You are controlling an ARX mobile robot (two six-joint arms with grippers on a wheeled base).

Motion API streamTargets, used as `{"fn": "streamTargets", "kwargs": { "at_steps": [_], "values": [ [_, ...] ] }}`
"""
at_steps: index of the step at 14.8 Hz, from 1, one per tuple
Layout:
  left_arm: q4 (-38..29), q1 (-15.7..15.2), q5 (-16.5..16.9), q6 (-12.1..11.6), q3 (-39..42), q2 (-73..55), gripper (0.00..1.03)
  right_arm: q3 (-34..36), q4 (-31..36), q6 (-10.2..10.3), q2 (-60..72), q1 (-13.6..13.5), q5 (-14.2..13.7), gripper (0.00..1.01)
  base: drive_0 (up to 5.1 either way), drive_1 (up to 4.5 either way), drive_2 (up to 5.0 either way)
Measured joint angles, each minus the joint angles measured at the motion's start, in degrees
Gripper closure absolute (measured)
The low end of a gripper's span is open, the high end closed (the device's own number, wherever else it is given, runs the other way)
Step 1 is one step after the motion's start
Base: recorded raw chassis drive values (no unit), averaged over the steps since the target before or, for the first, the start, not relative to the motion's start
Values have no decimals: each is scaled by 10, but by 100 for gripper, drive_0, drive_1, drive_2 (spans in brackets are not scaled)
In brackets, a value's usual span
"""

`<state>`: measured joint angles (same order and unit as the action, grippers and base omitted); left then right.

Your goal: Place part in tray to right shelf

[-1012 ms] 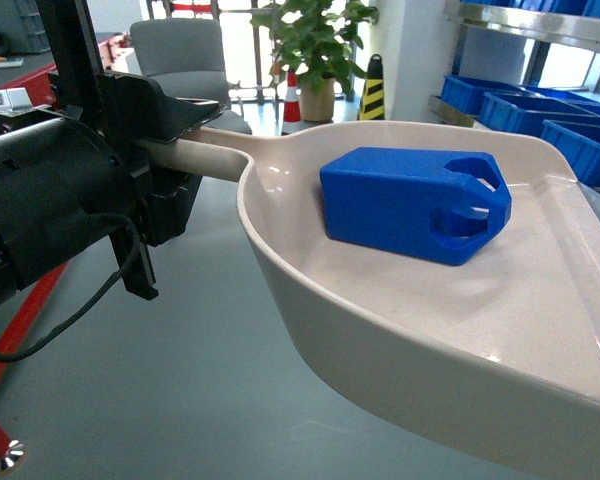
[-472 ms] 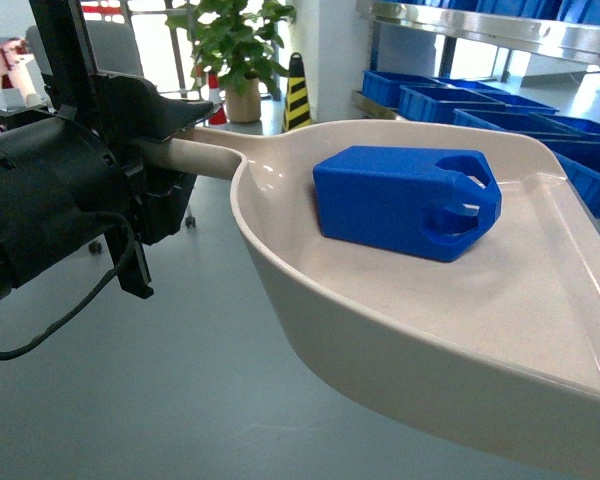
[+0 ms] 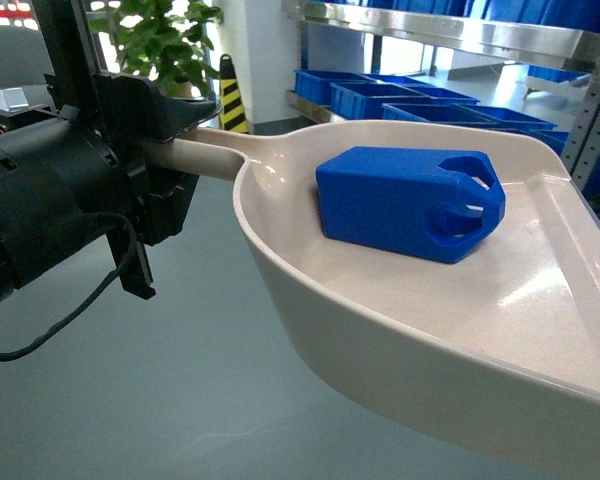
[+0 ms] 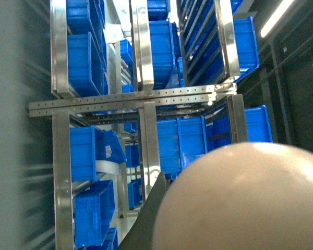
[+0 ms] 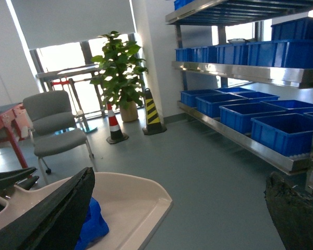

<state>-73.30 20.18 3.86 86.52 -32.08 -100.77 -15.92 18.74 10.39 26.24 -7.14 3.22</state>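
The cream tray (image 3: 310, 310) fills the head view, held level above the grey floor. My left gripper (image 3: 165, 150) is shut on its round handle (image 3: 205, 158) at the left. The bright-blue part (image 3: 405, 205) lies on its side in the tray's bowl, notched end to the right. The tray's underside (image 4: 240, 203) blocks much of the left wrist view, beside one dark finger (image 4: 148, 224). My right gripper (image 5: 182, 221) is open and empty, beside the tray's lip (image 5: 130, 203) and the part (image 5: 94, 226). The steel right shelf (image 3: 430, 35) stands behind the tray.
Blue crates (image 3: 380, 95) line the rack's lower level (image 5: 240, 138). A potted plant (image 5: 117, 73), a striped cone (image 5: 151, 114) and a grey chair (image 5: 55, 125) stand by the window. A red table (image 5: 5, 125) is at the far left.
The background has slid left in the head view: plant and cone moved left and the steel rack with crates has come in at the right. Tray and part stay put in my left gripper.
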Motion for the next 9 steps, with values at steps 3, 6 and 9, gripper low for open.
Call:
{"fn": "streamTargets", "kwargs": {
  "at_steps": [3,6,9],
  "values": [
    [0,1,2,0,0,0,91,0,0,0,0,0,0,3,-155,-155,-155],
    [0,0,1,0,0,0,91,0,0,0,0,0,0,12,-167,-167,-167],
    [0,2,2,0,0,0,91,0,0,0,0,0,0,38,-155,-155,-155]
  ]
}}
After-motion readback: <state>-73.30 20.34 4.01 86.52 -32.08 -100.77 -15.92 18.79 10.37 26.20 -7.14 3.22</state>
